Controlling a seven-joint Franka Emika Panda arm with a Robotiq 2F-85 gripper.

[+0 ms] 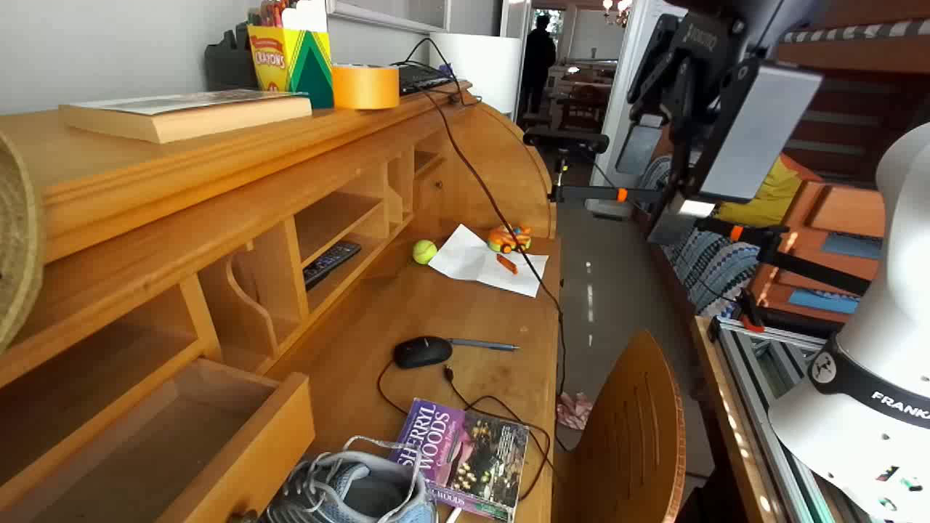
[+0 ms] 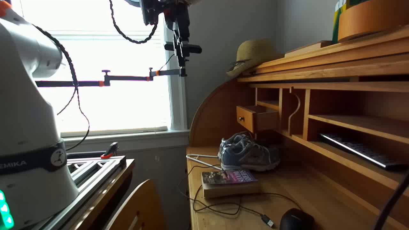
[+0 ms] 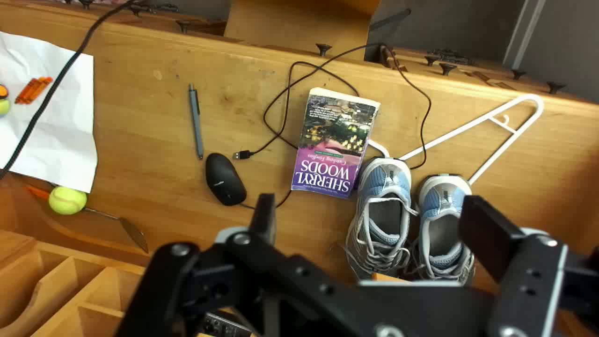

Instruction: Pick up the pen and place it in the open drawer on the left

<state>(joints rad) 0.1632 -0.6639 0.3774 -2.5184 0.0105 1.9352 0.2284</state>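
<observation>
The slim grey-and-dark pen lies flat on the desk beside the black mouse; it also shows in the wrist view, left of my fingers. It is out of view in the exterior view with the window. The open drawer, light-brown wood, is pulled out from the desk's cubbyholes; its knobbed front also shows in an exterior view. My gripper is open and empty, high above the desk, apart from pen and drawer. In the wrist view its fingers are wide apart, with shoes far below between them.
A black mouse, a paperback book, blue-grey shoes and a white hanger lie on the desk. Loose cables cross it. A tennis ball and white paper lie at one end. A chair stands at the desk's edge.
</observation>
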